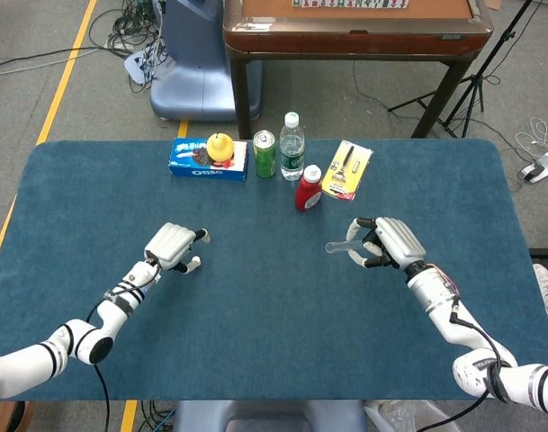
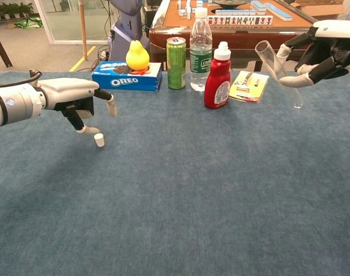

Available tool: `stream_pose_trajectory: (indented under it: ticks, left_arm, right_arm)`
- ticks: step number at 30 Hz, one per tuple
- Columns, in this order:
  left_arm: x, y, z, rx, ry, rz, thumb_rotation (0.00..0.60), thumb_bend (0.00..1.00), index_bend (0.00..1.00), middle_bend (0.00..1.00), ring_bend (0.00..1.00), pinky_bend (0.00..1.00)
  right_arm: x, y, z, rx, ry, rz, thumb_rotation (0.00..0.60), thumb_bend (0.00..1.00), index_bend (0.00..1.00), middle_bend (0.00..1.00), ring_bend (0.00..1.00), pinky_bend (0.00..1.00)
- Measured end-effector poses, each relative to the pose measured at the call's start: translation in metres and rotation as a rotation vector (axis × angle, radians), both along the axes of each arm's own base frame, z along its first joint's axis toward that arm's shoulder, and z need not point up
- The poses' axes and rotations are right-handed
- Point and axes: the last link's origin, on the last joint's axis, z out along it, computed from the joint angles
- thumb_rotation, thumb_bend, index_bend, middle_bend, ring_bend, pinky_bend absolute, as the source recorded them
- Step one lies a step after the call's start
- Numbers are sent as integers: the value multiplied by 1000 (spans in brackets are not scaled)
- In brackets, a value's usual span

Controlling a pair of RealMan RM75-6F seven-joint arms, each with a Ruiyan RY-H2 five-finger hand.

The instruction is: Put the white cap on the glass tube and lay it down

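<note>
— White cap (image 2: 99, 140)?
— Standing on the blue desk (image 2: 180, 201), just under and a touch right of the left hand's fingertips (image 2: 98, 131); not yet gripped. Hidden beneath that hand in the head view.
— Left hand (image 2: 77, 98)?
— Palm down over the cap, fingers curled partway and apart, holding nothing. Far nearer the cap than the other one.
— Glass tube (image 2: 279, 72)?
— Up off the desk, pinched in the right hand (image 2: 327, 49), well apart from the cap. Long axis tilted: open mouth high and pointing toward the desk's middle, closed end lower.
— Anything in the tube?
— Looks empty, mouth uncapped.
— So the next move, at a guess?
— Close on the cap from above, then carry it across to that open mouth.
— Other containers?
— Along the far edge: 1 Oreo box (image 2: 126, 76) with a yellow pear (image 2: 137, 56) on top, 1 green can (image 2: 176, 55), 1 capped water bottle (image 2: 200, 48), 1 red sauce bottle (image 2: 218, 75). Contents hard to tell.
</note>
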Motion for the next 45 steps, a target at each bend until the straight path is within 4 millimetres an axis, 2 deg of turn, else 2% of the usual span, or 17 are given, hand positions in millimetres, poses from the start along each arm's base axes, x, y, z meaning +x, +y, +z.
stream_pose_trajectory:
  ticks: [8, 23, 45]
  left_arm:
    - [-6, -1, -12, 11, 14, 9, 600, 223, 394, 996, 1000, 1000]
    - [-11, -1, -21, 19, 14, 20, 600, 217, 489, 1000, 1000, 1000]
    - [-17, 2, -25, 3, 32, 46, 600, 218, 505, 1000, 1000, 1000]
  right_arm:
    - [-4, 1, 0, 5, 5, -7, 600, 470, 845, 1000, 1000, 1000]
    - [-7, 2, -3, 17, 8, -17, 600, 470, 846, 1000, 1000, 1000]
    - [-9, 2, -6, 25, 10, -24, 600, 470, 847, 1000, 1000, 1000]
